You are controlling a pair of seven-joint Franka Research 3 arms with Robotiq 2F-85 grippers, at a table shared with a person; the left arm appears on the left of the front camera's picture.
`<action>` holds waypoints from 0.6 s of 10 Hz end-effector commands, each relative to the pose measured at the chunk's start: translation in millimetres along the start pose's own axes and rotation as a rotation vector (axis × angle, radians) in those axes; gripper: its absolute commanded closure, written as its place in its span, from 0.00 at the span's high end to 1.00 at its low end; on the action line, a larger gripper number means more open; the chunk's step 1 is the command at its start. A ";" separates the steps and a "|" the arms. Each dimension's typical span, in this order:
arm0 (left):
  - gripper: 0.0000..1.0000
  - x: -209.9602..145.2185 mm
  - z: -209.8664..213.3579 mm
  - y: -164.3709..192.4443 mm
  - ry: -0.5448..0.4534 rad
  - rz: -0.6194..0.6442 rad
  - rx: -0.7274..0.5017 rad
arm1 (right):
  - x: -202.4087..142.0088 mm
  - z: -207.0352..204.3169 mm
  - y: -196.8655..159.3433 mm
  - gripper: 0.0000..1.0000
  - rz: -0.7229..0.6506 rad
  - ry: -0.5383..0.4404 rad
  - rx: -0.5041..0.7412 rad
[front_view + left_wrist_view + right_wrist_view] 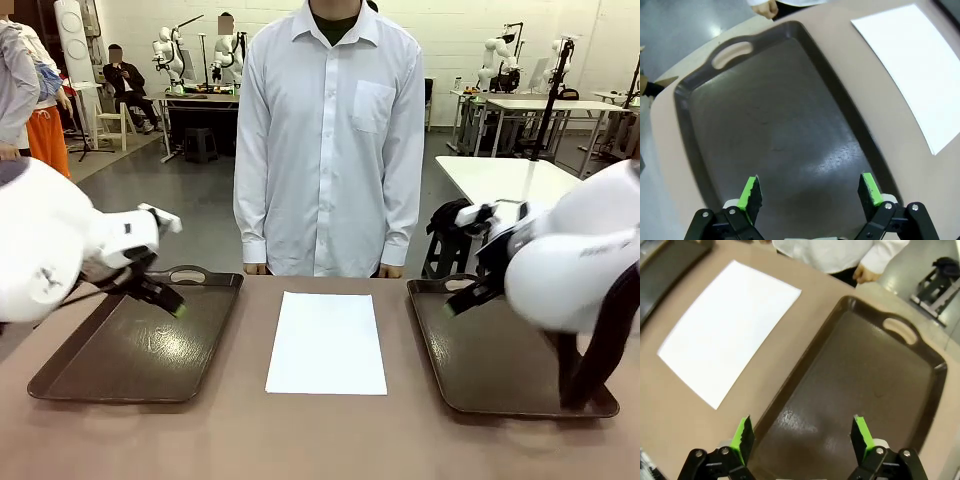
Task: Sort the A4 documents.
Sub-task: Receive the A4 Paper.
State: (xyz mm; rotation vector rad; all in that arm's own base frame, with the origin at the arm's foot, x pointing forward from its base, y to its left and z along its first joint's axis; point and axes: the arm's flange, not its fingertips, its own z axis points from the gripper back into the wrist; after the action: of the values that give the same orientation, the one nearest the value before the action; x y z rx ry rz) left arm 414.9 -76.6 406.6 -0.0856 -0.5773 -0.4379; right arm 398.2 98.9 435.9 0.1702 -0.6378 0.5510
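Note:
A white A4 document (327,343) lies flat in the middle of the brown table, between two dark brown trays; whether it is one sheet or a stack I cannot tell. The left wrist view has it at the upper right (912,65), the right wrist view at the upper left (730,327). My left gripper (165,300) hovers open over the left tray (140,345), with nothing between its green pads (749,192). Above the right tray (500,350) my right gripper (462,298) hangs open, nothing between its fingers (860,432).
A person in a white shirt (330,140) stands at the far edge of the table, hands down by the rim. Both trays hold nothing and have handle cut-outs (732,54) (900,330) on the far side. Bare brown tabletop (320,440) runs along the near edge.

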 end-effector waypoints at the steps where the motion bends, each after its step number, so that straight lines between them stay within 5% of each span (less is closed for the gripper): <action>1: 1.00 -49.5 41.4 32.3 -0.045 0.021 -0.131 | -88.2 74.5 -30.5 1.00 -0.010 -0.088 0.127; 3: 1.00 -70.3 77.8 71.9 -0.128 0.082 -0.227 | -125.1 121.7 -52.6 1.00 -0.015 -0.144 0.147; 6: 1.00 -75.9 106.8 74.1 -0.199 -0.007 -0.280 | -136.3 139.7 -60.6 1.00 -0.033 -0.218 0.108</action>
State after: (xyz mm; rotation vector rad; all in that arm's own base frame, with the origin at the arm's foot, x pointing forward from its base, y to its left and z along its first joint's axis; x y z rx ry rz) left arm 369.1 50.8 481.1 -0.3865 -0.6926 -0.4789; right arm 324.4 -85.9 526.4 0.3663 -0.8032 0.5294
